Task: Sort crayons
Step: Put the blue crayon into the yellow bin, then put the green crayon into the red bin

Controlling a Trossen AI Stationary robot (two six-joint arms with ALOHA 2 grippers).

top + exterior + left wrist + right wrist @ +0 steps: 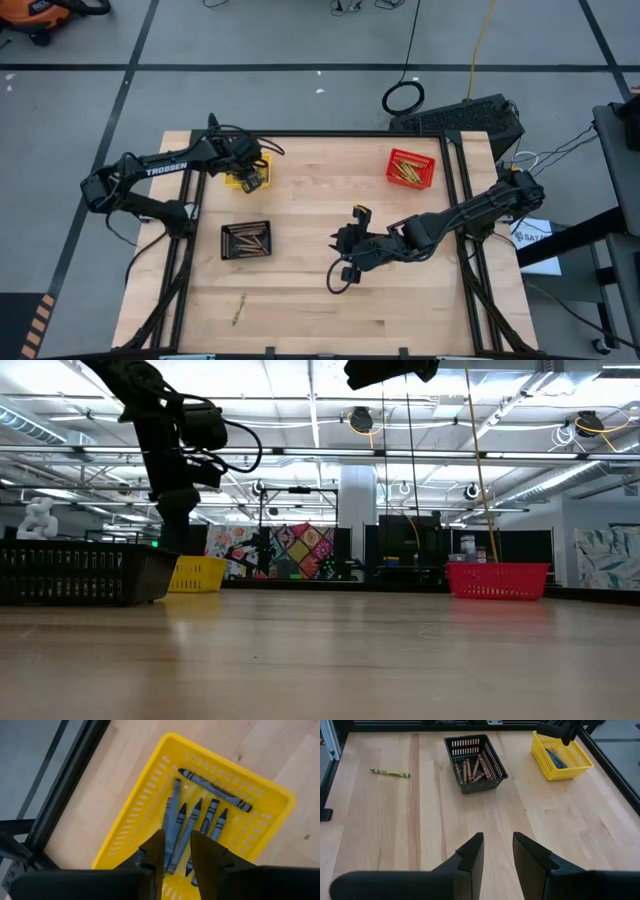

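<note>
My left gripper (176,849) hangs open above the yellow basket (145,795), pointing steeply down, with nothing between its fingers. Several blue-purple crayons (200,817) lie on the basket's floor. One more (175,802) shows blurred just past the fingertips, and I cannot tell whether it rests. My right gripper (497,851) stands open and empty above the middle of the table (340,245). A single yellow-green crayon (239,308) lies flat on the wood near the front left (390,772).
A black basket (246,240) with brown crayons (470,770) stands left of centre. A red basket (411,168) with yellow-green crayons stands at the far right. The table's black frame rails (185,200) run along its left and right sides. Bare wood lies between the baskets.
</note>
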